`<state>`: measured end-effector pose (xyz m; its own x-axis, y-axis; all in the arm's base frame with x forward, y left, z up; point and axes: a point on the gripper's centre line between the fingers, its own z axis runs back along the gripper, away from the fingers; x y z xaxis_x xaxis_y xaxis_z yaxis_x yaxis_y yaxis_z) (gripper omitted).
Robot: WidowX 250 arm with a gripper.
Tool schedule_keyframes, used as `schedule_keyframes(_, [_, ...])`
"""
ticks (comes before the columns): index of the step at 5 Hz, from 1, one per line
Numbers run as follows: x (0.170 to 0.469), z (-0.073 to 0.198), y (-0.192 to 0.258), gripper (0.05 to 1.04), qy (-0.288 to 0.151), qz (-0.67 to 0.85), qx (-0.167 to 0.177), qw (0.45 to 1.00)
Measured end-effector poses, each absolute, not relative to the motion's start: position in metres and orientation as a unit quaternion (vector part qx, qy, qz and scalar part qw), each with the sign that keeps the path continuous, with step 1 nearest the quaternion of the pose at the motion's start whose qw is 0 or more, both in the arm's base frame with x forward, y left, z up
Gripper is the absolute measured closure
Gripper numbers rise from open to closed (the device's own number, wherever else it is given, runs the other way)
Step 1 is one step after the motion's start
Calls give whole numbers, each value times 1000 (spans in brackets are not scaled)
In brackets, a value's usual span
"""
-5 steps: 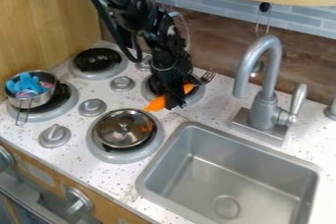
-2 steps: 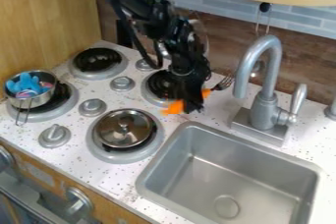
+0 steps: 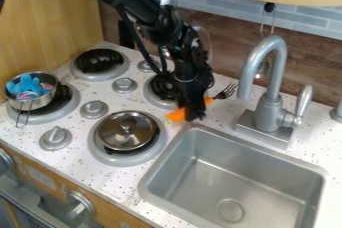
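The tool (image 3: 195,112) is clamped on the handle of a fork (image 3: 177,115), low over the bench (image 3: 100,177), close to the sink's (image 3: 214,182) far-left corner as seen in the view. I judge the step in hand to be handling the gripped fork; whether it bears on the bench or hangs just above it, I can't tell. The next move calls for a firm hold, a level fork, and care around the sink's rim and the faucet (image 3: 274,82), right of the tool.

The fork has a bright orange handle, showing on both sides of the tool, and dark metal tines pointing up and to the right in the view. It lies crosswise in the grip.

Just behind and left of the tool is a black burner (image 3: 160,88). Nearer the viewer, left of the tool, is a lidded pan (image 3: 127,131); well off to its left, a small pot (image 3: 45,103) holds a blue toy (image 3: 27,85).
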<state>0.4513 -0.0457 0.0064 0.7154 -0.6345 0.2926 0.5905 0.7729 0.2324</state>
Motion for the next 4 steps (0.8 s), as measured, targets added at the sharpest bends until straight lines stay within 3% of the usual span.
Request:
schedule_keyframes(1, [450,7,-45,282,-171,-336,58,925])
schedule_keyframes(2, [450,7,-42,73,-169,-334,58,926])
schedule_keyframes(4, [432,53,-20,78,-205,-310,65,926])
